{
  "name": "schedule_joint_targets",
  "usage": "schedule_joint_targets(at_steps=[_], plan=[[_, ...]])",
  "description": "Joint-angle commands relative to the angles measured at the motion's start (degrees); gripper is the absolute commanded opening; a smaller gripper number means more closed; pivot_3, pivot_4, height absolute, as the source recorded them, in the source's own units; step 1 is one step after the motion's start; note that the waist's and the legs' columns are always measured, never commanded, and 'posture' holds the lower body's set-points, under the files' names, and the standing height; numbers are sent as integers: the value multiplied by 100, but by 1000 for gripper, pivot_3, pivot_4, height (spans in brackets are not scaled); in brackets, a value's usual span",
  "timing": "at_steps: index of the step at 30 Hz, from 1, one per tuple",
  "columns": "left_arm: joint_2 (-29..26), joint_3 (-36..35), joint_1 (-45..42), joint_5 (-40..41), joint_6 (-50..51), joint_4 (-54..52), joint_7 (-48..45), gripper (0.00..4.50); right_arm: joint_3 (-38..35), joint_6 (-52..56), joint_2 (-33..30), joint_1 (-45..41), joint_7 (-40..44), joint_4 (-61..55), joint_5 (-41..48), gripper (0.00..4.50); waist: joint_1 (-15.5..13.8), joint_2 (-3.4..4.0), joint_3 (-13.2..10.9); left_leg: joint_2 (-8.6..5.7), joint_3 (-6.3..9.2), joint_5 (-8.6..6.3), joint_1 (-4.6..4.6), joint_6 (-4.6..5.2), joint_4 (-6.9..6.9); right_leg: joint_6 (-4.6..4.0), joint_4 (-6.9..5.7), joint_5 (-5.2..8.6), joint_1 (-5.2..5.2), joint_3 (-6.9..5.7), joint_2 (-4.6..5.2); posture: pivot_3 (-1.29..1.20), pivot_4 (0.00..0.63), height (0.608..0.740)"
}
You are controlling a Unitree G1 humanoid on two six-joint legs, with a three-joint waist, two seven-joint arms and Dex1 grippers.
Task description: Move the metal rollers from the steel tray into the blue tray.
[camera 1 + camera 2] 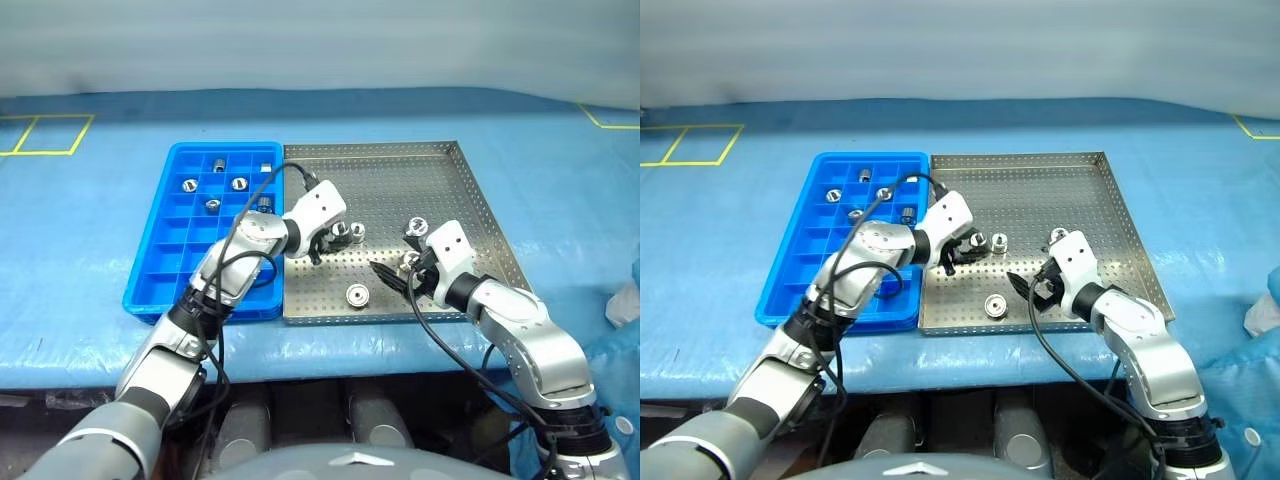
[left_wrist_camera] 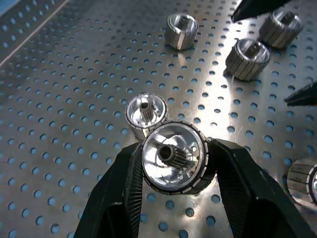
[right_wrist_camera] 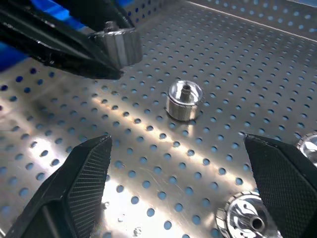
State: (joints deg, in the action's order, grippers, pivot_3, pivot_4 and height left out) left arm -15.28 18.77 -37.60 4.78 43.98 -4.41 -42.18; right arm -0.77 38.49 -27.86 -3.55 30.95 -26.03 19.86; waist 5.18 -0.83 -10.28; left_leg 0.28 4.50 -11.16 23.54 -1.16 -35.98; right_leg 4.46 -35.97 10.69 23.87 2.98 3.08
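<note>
Jaws of the left gripper (image 2: 173,198) are clamped on a roller (image 2: 173,163), one finger on each side of its ribbed rim, lifted off the steel tray (image 1: 455,200); its face shows a toothed centre hub. Just beyond those jaws a second roller (image 2: 145,113) stands on the perforated floor, hub up, and past it lie three more (image 2: 182,30), two of them ribbed. The right gripper (image 3: 178,163) is spread wide with nothing between its fingers; ahead of it stands the same hub-up roller (image 3: 184,100), and a flanged one (image 3: 246,218) lies just beside its right finger. The left gripper's fingers, with their roller, hang across the far side of that gap, near but apart from the right gripper's tips. Another flanged roller (image 1: 356,294) sits alone near the tray's front rim. Left of both grippers, touching the steel tray's edge, the blue tray (image 1: 150,285) already has several rollers (image 1: 189,184) in its far compartments. No writing can be read anywhere.
</note>
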Motion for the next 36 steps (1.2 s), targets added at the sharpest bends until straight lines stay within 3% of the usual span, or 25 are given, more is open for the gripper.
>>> schedule_joint_targets(at_steps=[1, 8, 15, 27, 33, 36], plan=[[-189, -683, 159, 253, 415, -928, 283, 1882, -120, 108, 179, -112, 558, -551, 1005, 4500, 3, 0, 0, 1, 0, 0, -1, 0, 1, 0, 0, 0, 0, 1, -1, -69, 150, 740], [-761, -1467, 976, -523, 1392, -1588, 1868, 1882, 249, 140, -169, -289, 676, -425, 824, 4500, -68, 1, 1, 3, 0, 0, -12, 0, -4, 0, -3, 0, -10, 0, -4, 2, 150, 740], [-271, -1961, 1359, -1349, 1971, -1593, 3598, 1882, 409, -1, -105, -481, 480, -201, 576, 4500, -338, -3, -1, 1, 11, 0, -3, -1, -4, 1, 2, -1, -9, -7, -4, 58, 150, 740], [81, -2100, 1124, -1510, 1647, -847, 4395, 1882, 276, -102, 2, -594, 155, -226, 436, 4500, -452, -3, -1, 0, 14, 1, -4, -3, -4, 2, 0, -2, -9, -11, -4, 53, 150, 740], [429, -2049, 888, -1363, 1452, -852, 4383, 3750, 159, -91, 84, -600, -50, -257, 425, 4500, -462, -3, -1, -2, 15, 1, 1, -3, -4, 2, 5, -3, -9, -11, -2, 35, 150, 740], [608, -2030, 743, -1279, 1280, -881, 4327, 3750, 124, -93, 60, -529, -99, -310, 393, 4500, -450, -3, -1, -2, 14, 1, 2, -3, -4, 2, 5, -3, -8, -11, -2, 13, 150, 740]])
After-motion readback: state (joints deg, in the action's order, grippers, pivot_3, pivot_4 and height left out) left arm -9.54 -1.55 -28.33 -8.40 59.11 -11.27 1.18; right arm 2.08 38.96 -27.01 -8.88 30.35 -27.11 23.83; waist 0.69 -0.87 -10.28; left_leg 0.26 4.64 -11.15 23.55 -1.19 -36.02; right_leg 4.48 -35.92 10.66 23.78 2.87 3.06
